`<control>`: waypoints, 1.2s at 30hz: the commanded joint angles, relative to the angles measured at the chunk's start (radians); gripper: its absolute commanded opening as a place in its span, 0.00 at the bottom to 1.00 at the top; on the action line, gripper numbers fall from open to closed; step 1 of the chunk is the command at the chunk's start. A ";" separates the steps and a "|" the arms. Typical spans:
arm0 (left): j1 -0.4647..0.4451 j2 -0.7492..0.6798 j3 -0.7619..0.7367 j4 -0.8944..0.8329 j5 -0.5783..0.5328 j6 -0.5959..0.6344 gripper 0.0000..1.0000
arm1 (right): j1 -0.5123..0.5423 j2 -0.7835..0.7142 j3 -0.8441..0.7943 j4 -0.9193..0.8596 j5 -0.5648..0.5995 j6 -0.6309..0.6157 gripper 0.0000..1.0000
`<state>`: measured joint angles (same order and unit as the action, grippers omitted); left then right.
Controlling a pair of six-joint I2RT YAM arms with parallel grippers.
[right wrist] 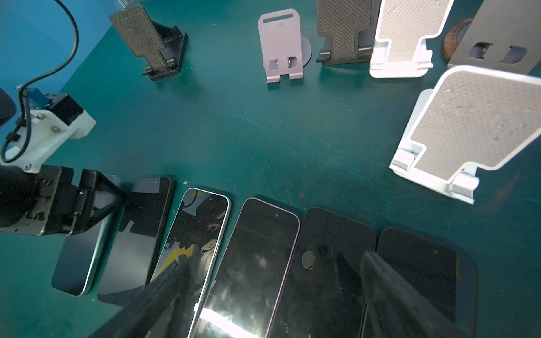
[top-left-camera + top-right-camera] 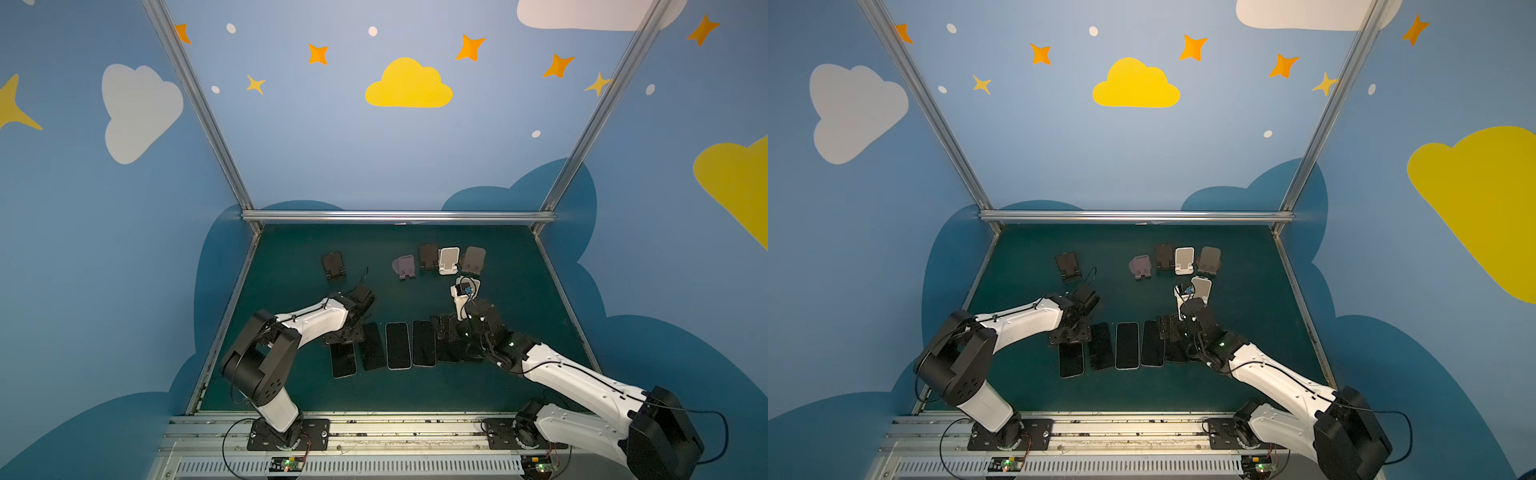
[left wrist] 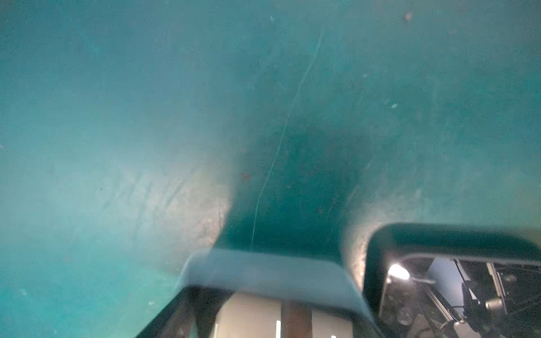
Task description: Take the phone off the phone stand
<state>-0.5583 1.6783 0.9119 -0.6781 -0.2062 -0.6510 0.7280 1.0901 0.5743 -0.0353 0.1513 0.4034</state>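
Right wrist view: the pale-blue-edged phone (image 1: 79, 260) lies flat on the green mat (image 1: 263, 131), last in the phone row. Every stand in sight, like the black mesh-faced stand (image 1: 152, 44), is empty. Left gripper (image 1: 117, 202) sits right over it; can't tell if its jaws are parted or clamped. Right gripper (image 1: 273, 257) is spread wide, holding nothing. Risk imo: a finger snagging its edge on lift-off and shoving it into the neighbouring black phone (image 1: 134, 243).

Phones: row of phones (image 2: 398, 345) flat on the table (image 2: 415, 395), side by side, lower centre in both top views.
Stands: cluster of stands (image 2: 449, 260) behind the row, right of centre; lone stand (image 2: 332, 265) apart, left.
Between: nearer stand (image 1: 474, 123), between cluster and phones.
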 commanded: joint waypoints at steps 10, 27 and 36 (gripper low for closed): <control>-0.039 0.202 -0.152 0.379 0.149 -0.073 0.78 | -0.001 0.030 0.048 -0.021 -0.017 -0.009 0.91; -0.058 -0.079 -0.118 0.316 0.127 0.005 0.86 | 0.000 0.019 0.064 -0.064 0.011 -0.019 0.91; -0.059 -0.104 -0.070 0.213 0.087 0.050 0.91 | 0.000 0.021 0.065 -0.069 0.009 -0.019 0.91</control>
<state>-0.6056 1.5822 0.8192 -0.4374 -0.1551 -0.6250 0.7280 1.1164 0.6136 -0.0856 0.1528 0.3882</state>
